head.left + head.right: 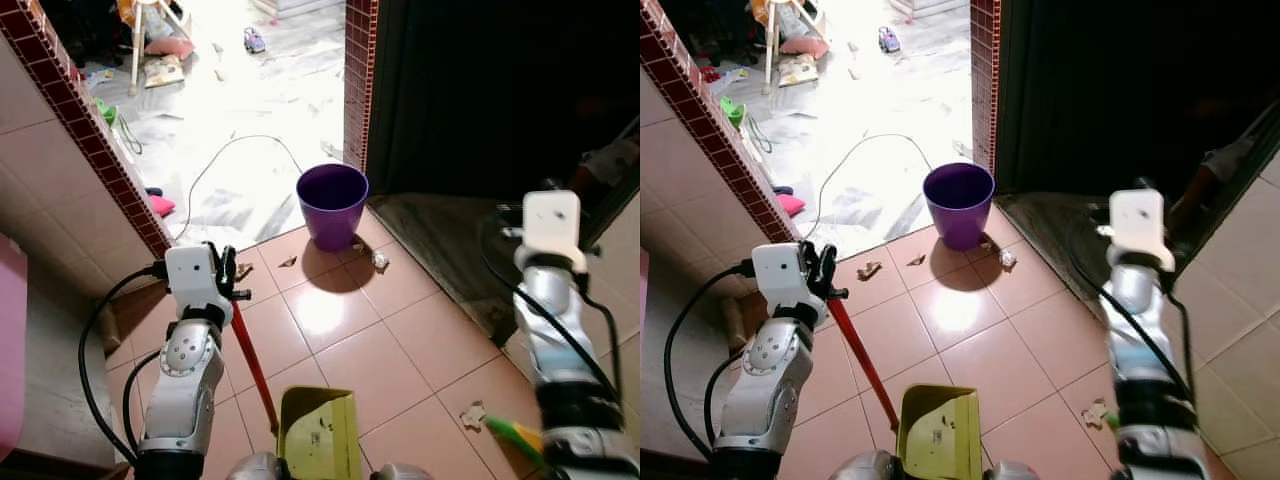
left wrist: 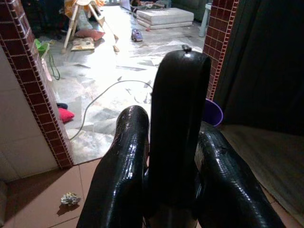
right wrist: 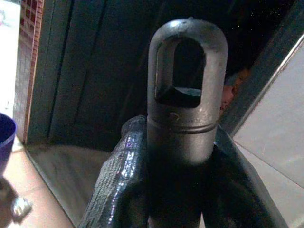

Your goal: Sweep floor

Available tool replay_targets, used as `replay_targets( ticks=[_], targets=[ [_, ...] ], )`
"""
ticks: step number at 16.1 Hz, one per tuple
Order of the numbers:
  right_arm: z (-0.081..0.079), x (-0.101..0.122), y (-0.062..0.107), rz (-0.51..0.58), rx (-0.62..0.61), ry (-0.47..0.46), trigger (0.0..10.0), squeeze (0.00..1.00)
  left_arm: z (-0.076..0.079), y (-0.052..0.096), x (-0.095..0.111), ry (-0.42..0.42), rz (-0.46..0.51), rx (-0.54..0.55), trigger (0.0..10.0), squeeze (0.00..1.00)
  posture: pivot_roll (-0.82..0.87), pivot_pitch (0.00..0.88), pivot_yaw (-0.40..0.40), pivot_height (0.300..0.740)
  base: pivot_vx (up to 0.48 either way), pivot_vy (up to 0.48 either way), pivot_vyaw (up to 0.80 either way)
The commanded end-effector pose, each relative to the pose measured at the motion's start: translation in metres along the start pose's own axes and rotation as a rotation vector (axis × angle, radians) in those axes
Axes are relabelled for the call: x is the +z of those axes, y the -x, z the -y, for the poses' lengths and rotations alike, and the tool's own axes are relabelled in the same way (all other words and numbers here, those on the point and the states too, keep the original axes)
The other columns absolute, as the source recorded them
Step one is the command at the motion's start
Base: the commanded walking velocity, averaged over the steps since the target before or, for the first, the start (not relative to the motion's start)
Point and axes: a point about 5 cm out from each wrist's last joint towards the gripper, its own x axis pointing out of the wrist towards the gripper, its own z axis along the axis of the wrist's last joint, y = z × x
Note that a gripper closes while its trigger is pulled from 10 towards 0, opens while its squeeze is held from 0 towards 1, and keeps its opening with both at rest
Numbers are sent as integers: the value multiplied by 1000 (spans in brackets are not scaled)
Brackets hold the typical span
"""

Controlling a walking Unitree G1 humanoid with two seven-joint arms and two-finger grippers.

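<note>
On our left, our left tool is clamped around the black top end of the dustpan's red handle. The handle slants down to the yellow-green dustpan, which stands on the pink tiled floor between our arms. We judge it light and stiff, so it is best steered high on the handle, where we hold it. Further in, paper scraps lie near the purple bin at the doorway. On our right, our right tool is closed on the grey, eyelet-tipped end of the broom handle; green and yellow bristles show low beside another scrap. The broom should also be light, with soft bristles.
</note>
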Motion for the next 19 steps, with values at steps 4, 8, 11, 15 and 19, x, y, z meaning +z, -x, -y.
replay_targets(
  ticks=[4,8,11,15,19],
  targets=[
    [-24,36,-13,127,20,-76,10000,0,-2,-4,8,-9,35,21,10000,0,-116,0,60,740,0,0,0],
    [-50,43,-16,27,70,-292,10000,0,0,-5,9,-4,40,25,10000,0,-115,0,53,740,0,0,0],
    [-56,47,-20,-24,56,-383,10000,0,1,-7,8,-4,33,31,10000,0,-115,0,52,740,0,0,0],
    [-63,52,-27,-91,59,-549,10000,0,-5,-12,6,-6,20,106,10000,0,-113,0,51,740,0,0,0],
    [-64,56,-28,-84,65,-565,10000,0,-6,-18,2,-31,3,186,10000,0,-117,0,49,740,0,0,0]
  ],
)
